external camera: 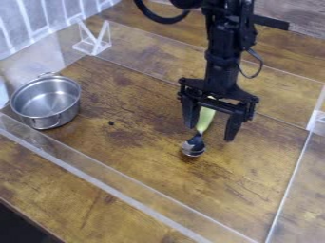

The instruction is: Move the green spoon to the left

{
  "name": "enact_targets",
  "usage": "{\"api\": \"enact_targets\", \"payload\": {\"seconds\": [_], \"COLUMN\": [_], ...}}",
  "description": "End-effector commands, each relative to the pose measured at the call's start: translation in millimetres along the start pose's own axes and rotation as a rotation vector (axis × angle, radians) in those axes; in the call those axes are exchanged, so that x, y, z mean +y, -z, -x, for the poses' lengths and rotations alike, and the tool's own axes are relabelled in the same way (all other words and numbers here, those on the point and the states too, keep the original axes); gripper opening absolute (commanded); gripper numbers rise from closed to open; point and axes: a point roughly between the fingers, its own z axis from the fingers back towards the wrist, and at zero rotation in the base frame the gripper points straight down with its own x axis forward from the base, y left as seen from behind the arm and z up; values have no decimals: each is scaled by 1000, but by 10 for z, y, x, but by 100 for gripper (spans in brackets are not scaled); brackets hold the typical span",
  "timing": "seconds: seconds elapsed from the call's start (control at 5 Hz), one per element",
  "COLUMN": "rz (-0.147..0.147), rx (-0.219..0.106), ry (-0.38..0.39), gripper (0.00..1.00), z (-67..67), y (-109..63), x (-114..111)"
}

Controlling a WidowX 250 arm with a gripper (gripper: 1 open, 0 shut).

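Note:
The green spoon point(203, 121) lies on the wooden table right of centre, its yellow-green handle pointing away and its small shiny metal bowl point(192, 147) toward the front. My gripper point(212, 128) points straight down over the handle, open. One black finger point(189, 117) stands to the left of the handle and the other point(235, 126) to its right. The handle shows in the gap between them. I cannot tell whether the fingertips touch the table.
A round steel bowl point(46, 100) sits at the left. A clear acrylic wall point(114, 195) runs across the front and another along the right side point(295, 180). A small clear stand point(90, 39) is at the back left.

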Motion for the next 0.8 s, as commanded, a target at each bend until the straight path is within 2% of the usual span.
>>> {"api": "enact_targets", "payload": {"seconds": [0.0, 0.6], "rz": [14, 22], "rx": [-64, -46], "ry": [-13, -40], "gripper": [100, 100], "z": [-129, -183], "y": [-196, -139], "x": [17, 77]}}
